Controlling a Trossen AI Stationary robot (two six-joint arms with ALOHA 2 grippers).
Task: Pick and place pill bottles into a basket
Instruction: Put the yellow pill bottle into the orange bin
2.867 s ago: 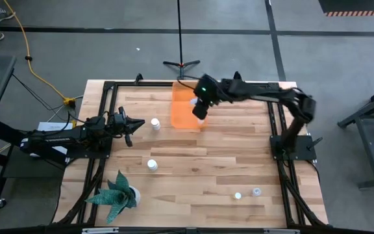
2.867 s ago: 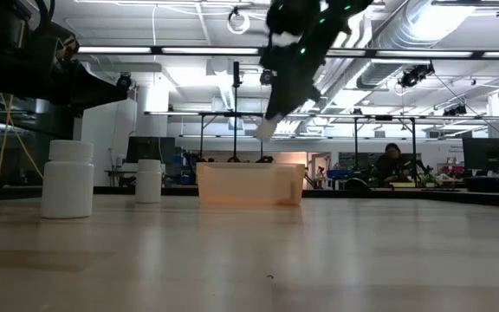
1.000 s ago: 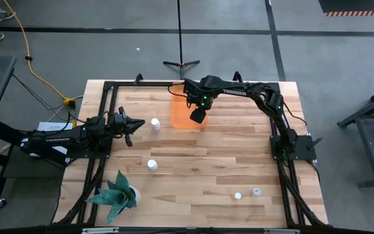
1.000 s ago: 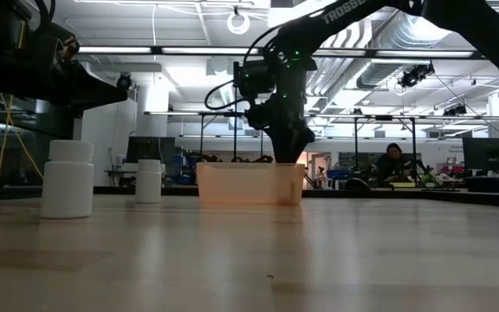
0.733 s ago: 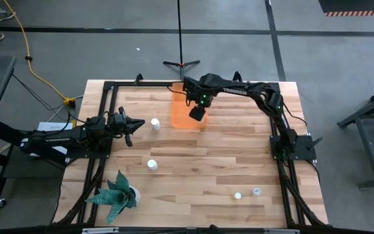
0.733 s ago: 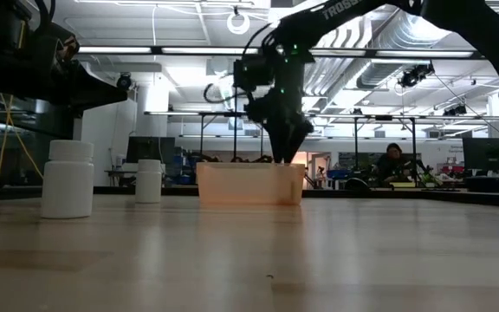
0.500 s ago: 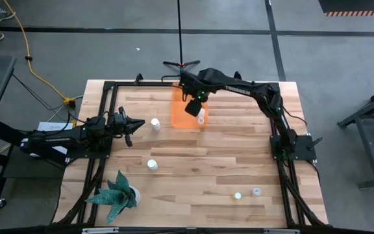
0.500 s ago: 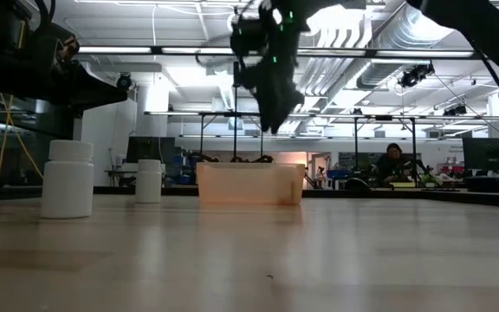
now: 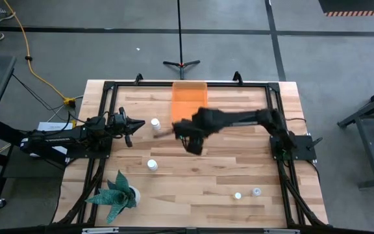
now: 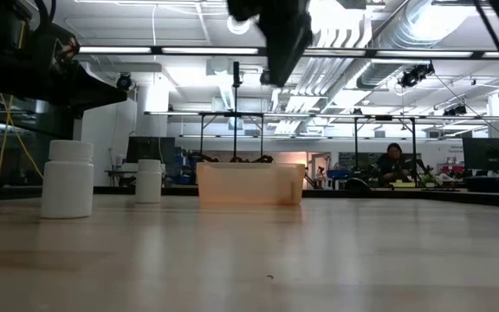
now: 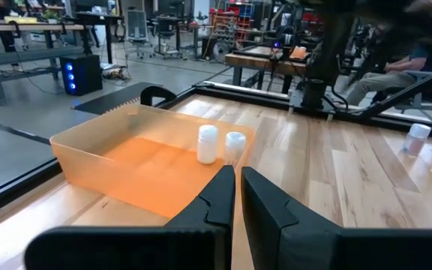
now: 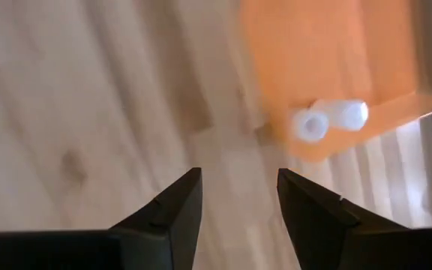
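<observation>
The orange basket (image 9: 189, 97) sits at twelve o'clock on the tabletop (image 9: 226, 169), holding two pill bottles (image 11: 208, 144). Four more stand outside it: one (image 9: 155, 123) just off its eight o'clock corner, one (image 9: 152, 165) at eight o'clock on the tabletop, two (image 9: 237, 195) near five o'clock. The right gripper (image 9: 193, 144) hangs near centre, jaws apart and empty. We judge it should centre over one bottle, then descend straight. The left gripper (image 9: 130, 123) waits at nine o'clock, jaws together.

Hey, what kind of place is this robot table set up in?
Probably an open robotics lab or workshop: exposed ceiling ducts, workbenches with equipment, and a person seated in the background.
</observation>
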